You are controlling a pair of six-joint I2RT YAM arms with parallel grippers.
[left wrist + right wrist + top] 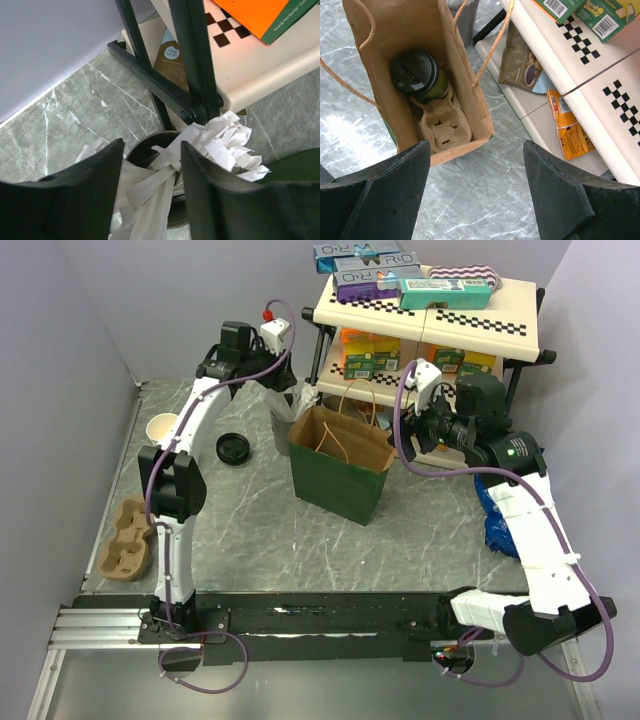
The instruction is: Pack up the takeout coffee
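Note:
The takeout coffee, a dark green cup with a black lid, stands inside the open paper bag, seated in a cardboard carrier. In the top view the bag hides the cup. My right gripper is open and empty, above the table just beside the bag, and it shows in the top view. My left gripper is at the grey holder by the shelf leg. Its jaws stand partly apart with crumpled white paper filling the gap between them.
A rack with boxes and snack packets stands behind the bag, its black leg close to my left gripper. A lidless cream cup, a loose black lid, a spare cardboard carrier and a blue bag lie around.

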